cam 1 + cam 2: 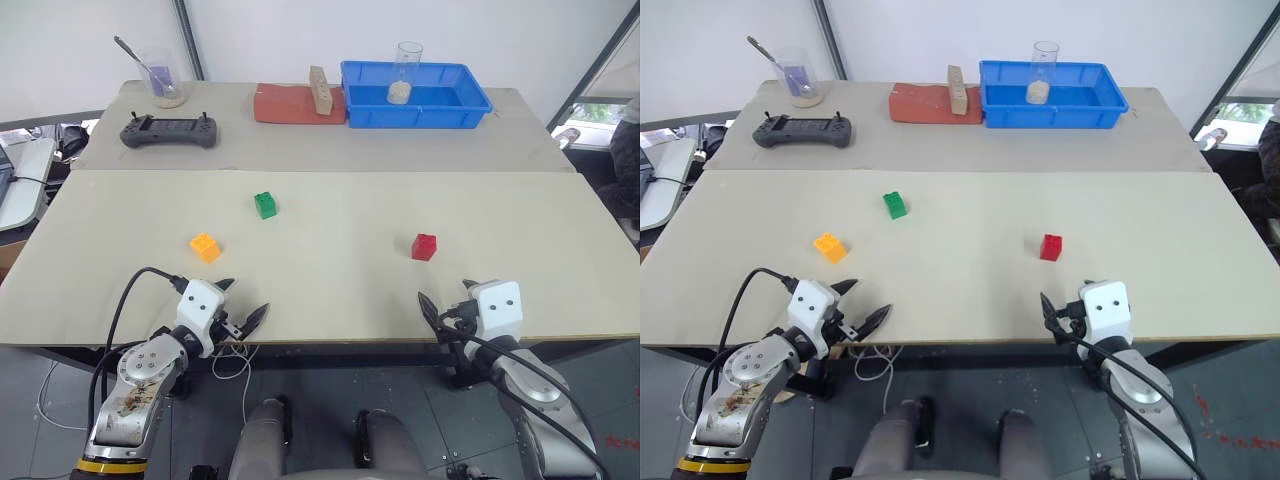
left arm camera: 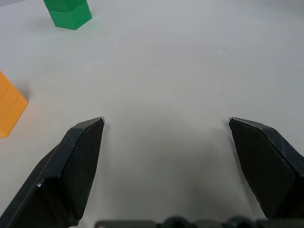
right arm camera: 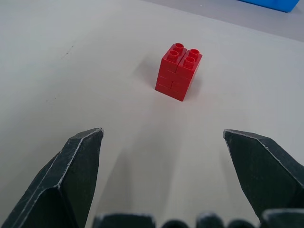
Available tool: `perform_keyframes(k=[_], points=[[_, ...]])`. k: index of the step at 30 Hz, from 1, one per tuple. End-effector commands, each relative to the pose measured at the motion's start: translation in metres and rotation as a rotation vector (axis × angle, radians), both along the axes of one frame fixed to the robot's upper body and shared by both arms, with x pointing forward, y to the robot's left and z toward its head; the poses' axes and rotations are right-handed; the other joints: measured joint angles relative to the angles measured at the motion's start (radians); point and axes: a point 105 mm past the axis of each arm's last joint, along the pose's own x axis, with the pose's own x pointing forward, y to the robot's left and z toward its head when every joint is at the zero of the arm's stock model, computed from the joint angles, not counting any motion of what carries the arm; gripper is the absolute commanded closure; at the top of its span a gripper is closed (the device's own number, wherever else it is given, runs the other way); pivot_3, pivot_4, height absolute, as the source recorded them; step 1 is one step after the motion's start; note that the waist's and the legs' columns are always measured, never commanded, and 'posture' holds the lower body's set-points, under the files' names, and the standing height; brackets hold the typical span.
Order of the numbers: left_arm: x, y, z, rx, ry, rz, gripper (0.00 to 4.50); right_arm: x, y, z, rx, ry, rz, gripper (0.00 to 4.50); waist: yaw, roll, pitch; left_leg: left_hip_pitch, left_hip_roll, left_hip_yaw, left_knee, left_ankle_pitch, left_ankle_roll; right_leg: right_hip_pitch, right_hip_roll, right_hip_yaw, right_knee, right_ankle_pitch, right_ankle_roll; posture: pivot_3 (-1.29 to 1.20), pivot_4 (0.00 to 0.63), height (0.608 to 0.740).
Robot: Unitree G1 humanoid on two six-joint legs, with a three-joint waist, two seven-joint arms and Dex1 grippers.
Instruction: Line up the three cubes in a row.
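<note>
Three cubes well apart on the counter, green cube far left, orange-yellow cube nearer; red cube right; left gripper and right gripper at the near edge, jaws released, grasping nothing

Far beyond the left claw on the tabletop: black controller, beaker with spoon. Farther across: red-brown slab carrying tan block, blue bin holding a glass.

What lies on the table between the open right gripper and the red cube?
Nothing: in the right wrist view, only bare table lies between the right gripper and the red cube.
</note>
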Motion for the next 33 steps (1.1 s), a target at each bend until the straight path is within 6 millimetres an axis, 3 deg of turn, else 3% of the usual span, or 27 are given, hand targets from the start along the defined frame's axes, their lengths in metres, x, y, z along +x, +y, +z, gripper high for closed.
perform_keyframes(k=[1, 10, 18, 23, 30, 33], points=[[0.003, 0.000, 0.011, -0.004, -0.054, -0.002, 0.00, -0.001, -0.001, 0.012, -0.006, -0.061, -0.014, 0.03, 0.000, 0.000, 0.000, 0.000, 0.000, 0.000, 0.000, 0.000, 0.000, 0.000, 0.000, 0.000, 0.000, 0.000, 0.000, 0.00, 0.150, 0.740], [-0.006, -0.026, 0.027, -0.038, -0.082, -0.227, 0.00, 0.002, 0.000, 0.011, 0.006, -0.063, -0.070, 0.03, 0.000, 0.000, 0.000, 0.000, 0.000, 0.000, 0.000, 0.000, 0.000, 0.000, 0.000, 0.000, 0.000, 0.000, 0.000, 0.00, 0.150, 0.740], [-0.015, -0.062, 0.063, -0.060, -0.150, -0.531, 0.00, 0.021, 0.005, 0.015, 0.033, -0.093, -0.136, 0.03, 0.000, 0.000, 0.000, 0.000, 0.000, 0.001, 0.000, 0.000, 0.000, 0.000, 0.000, 0.000, 0.000, 0.001, 0.000, 0.00, 0.150, 0.740], [-0.001, -0.069, 0.085, -0.092, -0.198, -0.546, 0.00, 0.042, 0.012, 0.017, 0.091, -0.107, -0.179, 0.03, -0.002, 0.000, 0.000, 0.000, 0.000, 0.002, 0.001, 0.000, 0.000, 0.001, 0.002, 0.000, 0.001, 0.003, -0.003, 0.00, 0.150, 0.740], [0.000, -0.067, 0.087, -0.109, -0.180, -0.562, 0.00, 0.062, 0.010, 0.012, 0.146, -0.101, -0.300, 0.03, -0.013, 0.000, 0.000, -0.001, 0.000, 0.001, 0.008, 0.001, 0.001, 0.004, 0.003, 0.002, 0.008, 0.003, -0.002, 0.00, 0.150, 0.740], [0.001, -0.065, 0.090, -0.113, -0.180, -0.567, 0.00, 0.072, 0.020, 0.008, 0.147, -0.096, -0.279, 0.03, -0.015, 0.000, 0.000, 0.000, 0.000, 0.001, 0.009, 0.001, 0.001, 0.003, 0.003, 0.002, 0.011, 0.001, -0.003, 0.00, 0.150, 0.740]])
